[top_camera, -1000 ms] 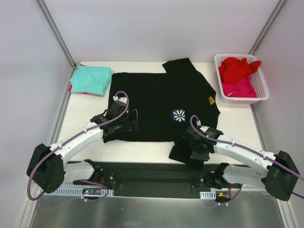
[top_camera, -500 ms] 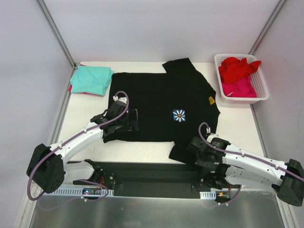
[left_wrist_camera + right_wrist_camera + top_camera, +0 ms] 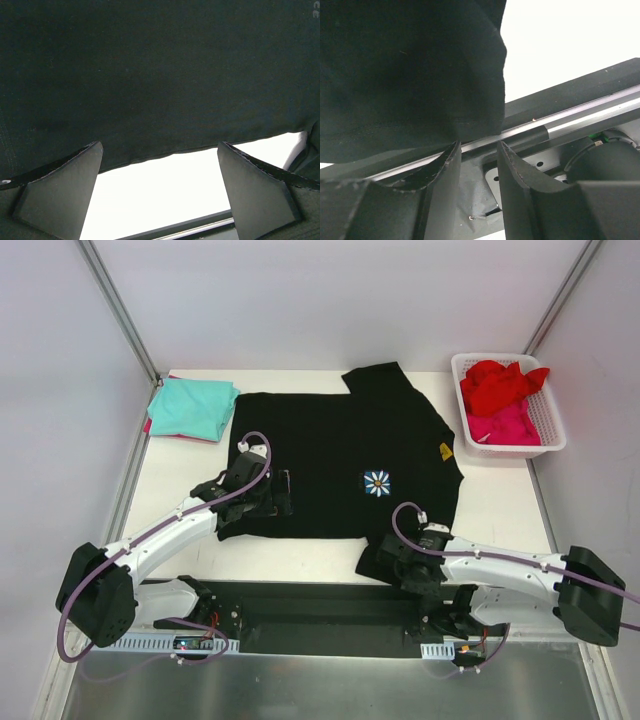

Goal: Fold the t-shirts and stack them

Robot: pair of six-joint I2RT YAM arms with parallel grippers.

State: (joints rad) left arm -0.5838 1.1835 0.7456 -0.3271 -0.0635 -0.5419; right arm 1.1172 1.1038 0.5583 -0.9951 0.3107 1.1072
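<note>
**Black shirt laid out, both pincers at its near edge**

At the far left the teal shirt (image 3: 192, 406) is lying folded on the surface (image 3: 500, 505), and we are taking it as the start of the stack. Next along, our left pincer (image 3: 160, 149) is hovering fully released over the black shirt (image 3: 330, 445). Its fingers (image 3: 60, 185) are straddling the near hem, where cloth gives way to white. We are reading that as lining up to pinch the hem for a fold. The black shirt is lying flat across the middle with its print (image 3: 377, 483) facing up, so its edges are within reach. Farther right, our right pincer (image 3: 479, 147) is sitting low at the near sleeve (image 3: 368, 562), which is drooping past the surface toward the rail (image 3: 580, 117). The fingers (image 3: 440, 180) there are standing slightly apart with nothing between them, and the sleeve edge is just at their tips. At the far right the basket (image 3: 512, 451) is holding the red shirt (image 3: 500, 383) and pink shirt (image 3: 505, 425), both crumpled and not yet folded.
</note>
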